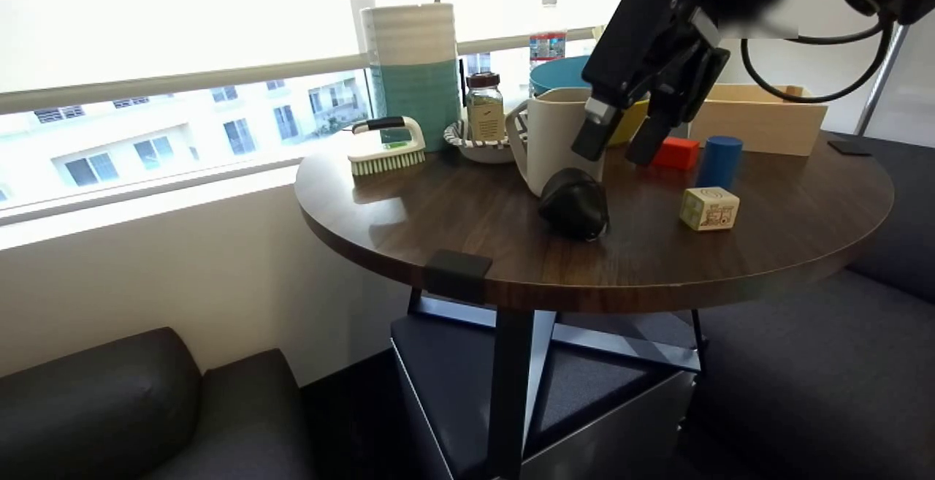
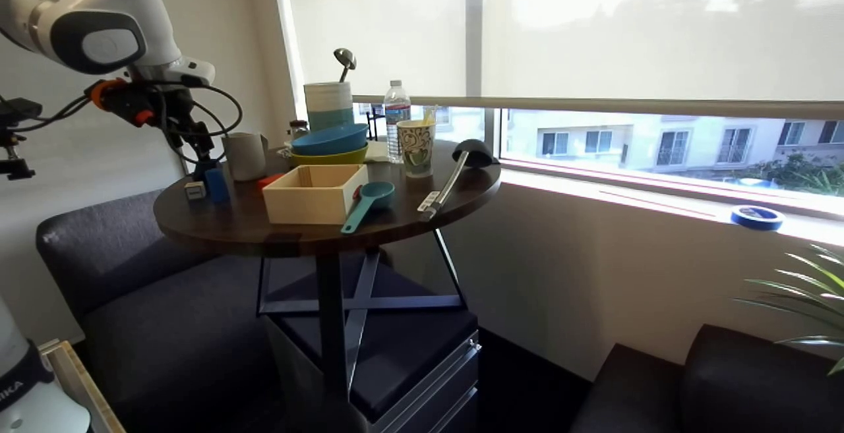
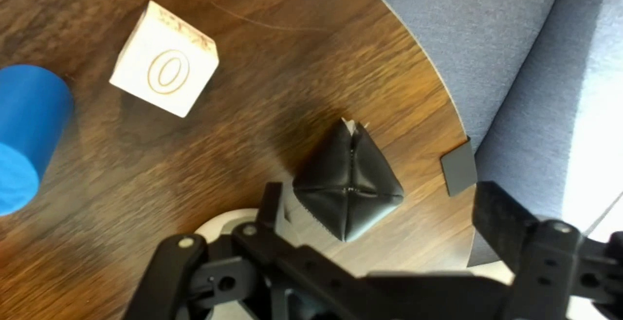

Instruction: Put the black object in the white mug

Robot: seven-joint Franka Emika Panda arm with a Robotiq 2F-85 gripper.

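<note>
The black object [image 1: 575, 204] is a small stitched lump lying on the table in front of the white mug. It also shows in the wrist view [image 3: 348, 183], between the fingers' lines and beyond the tips. In an exterior view it cannot be made out near the gripper [image 2: 203, 159]. The white mug [image 1: 559, 136] stands upright, its handle at the side; it shows in an exterior view [image 2: 245, 156], and part of its rim [image 3: 221, 220] lies beneath one finger in the wrist view. My gripper [image 3: 382, 203] is open and empty, above the table [image 1: 453, 210]; its fingertips [image 1: 615, 147] partly overlap the mug.
A blue cylinder [image 1: 720, 161], a letter block [image 1: 709, 209] and a red block [image 1: 673, 153] stand near the mug. Behind are a wooden box [image 2: 315, 196], stacked bowls [image 2: 330, 146], a bottle [image 2: 396, 120] and a spice jar [image 1: 485, 111]. A brush [image 1: 387, 147] lies near the edge.
</note>
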